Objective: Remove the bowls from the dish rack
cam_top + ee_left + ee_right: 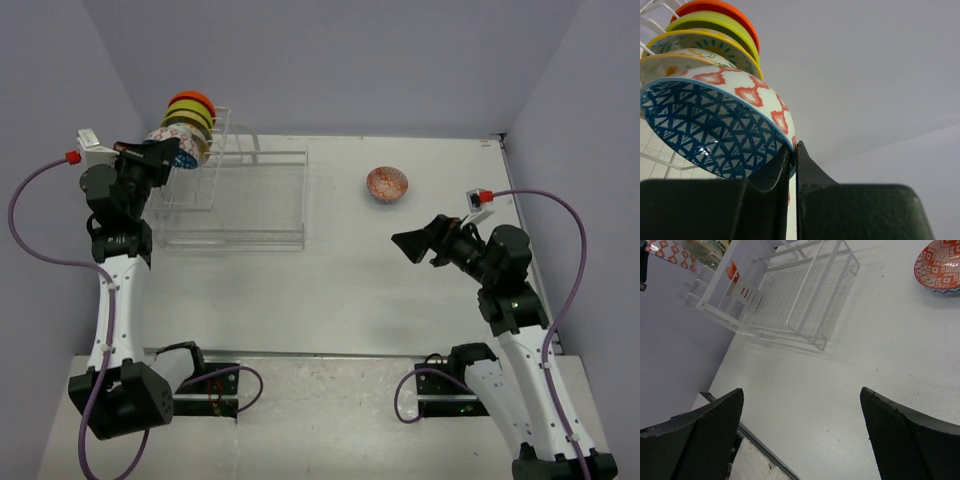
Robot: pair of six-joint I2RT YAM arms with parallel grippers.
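Gripping of the frontmost bowl at the taller, gridded end of the dish rack (pixel 232 238), as seen from above and from both wrists. The left gripper (pixel 794 150) is clenched on the rim of the blue-patterned bowl (pixel 715 125), with one finger inside the rim and the other against the red-diamond outer wall. The bowl is stood on edge in the dish rack, closely nested against the remaining bowls (pixel 705 42), of which a green bowl (pixel 715 22) and an orange bowl (pixel 727 7) lie farthest back. The right gripper (pixel 801 407) is held fully released above the table (pixel 340 300), well apart from the dish rack on its right side, with nothing between its fingers. A red-patterned bowl (pixel 387 184) is already set on the table, also to the right of the dish rack. The step in hand is judged to be the extraction of the pinched bowl. It would best be drawn straight out of its slot, away from its neighbours, so that these are not dragged along. Since only a thin rim is held, the pinch should be kept firm and the motion slow, as the bowl may swing or slip. The rack wires should be cleared fully before any sideways carry is begun.
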